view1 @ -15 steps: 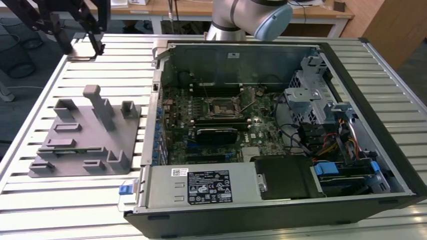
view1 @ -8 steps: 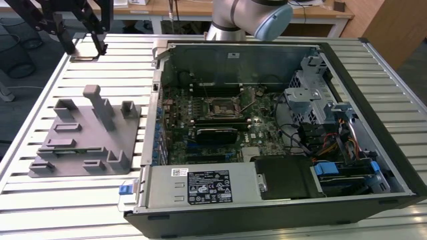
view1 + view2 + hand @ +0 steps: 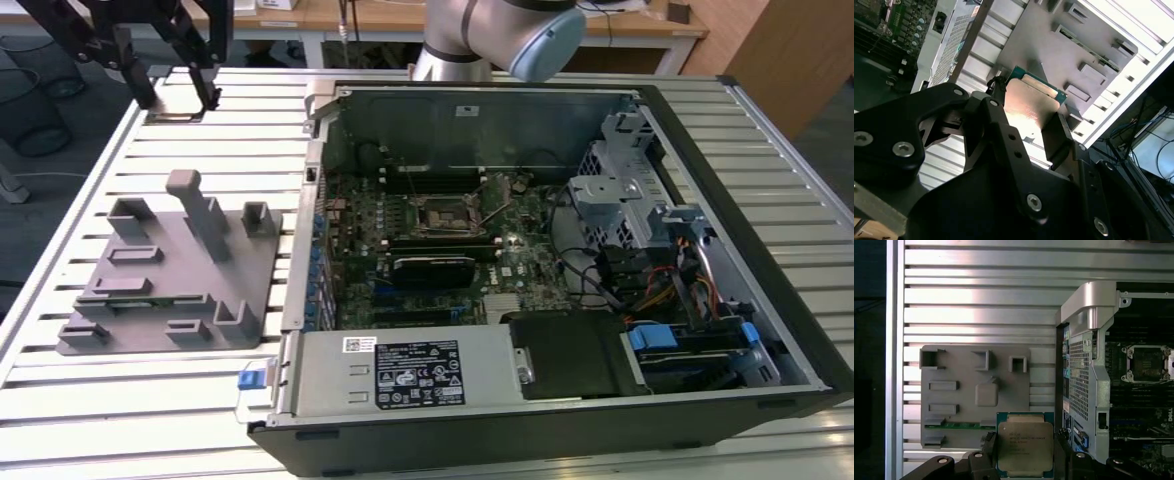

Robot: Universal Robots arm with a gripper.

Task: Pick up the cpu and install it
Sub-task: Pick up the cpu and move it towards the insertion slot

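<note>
On the exterior view's left, the gripper (image 3: 176, 104) hangs over the far corner of the slatted metal counter (image 3: 200, 400), its black fingers (image 3: 143, 92) clenched on the cpu (image 3: 174, 116), a thin flat square held by two opposite edges; whether the chip is clear of the slats cannot be told from this view. In both wrist views the cpu (image 3: 1025, 445) (image 3: 1031, 105) sits level between the fingers (image 3: 1062, 447) (image 3: 1055, 135), silvery top towards the first wrist camera, green rim showing around it, and the grey plastic fixture (image 3: 974, 390) lies beneath and beyond it. In the exterior view that fixture (image 3: 160, 280), with its upright posts and slots, rests on the counter nearer the camera than the gripper and just beside the open computer case (image 3: 747, 200). The case lies on its side with the motherboard (image 3: 534, 250) exposed. The square socket frame (image 3: 437, 215) sits near the board's middle, open, well apart from the held cpu; the first wrist view shows the same socket frame (image 3: 1146, 362) past the case's metal wall. The robot arm (image 3: 494, 35) stands behind the case.
</note>
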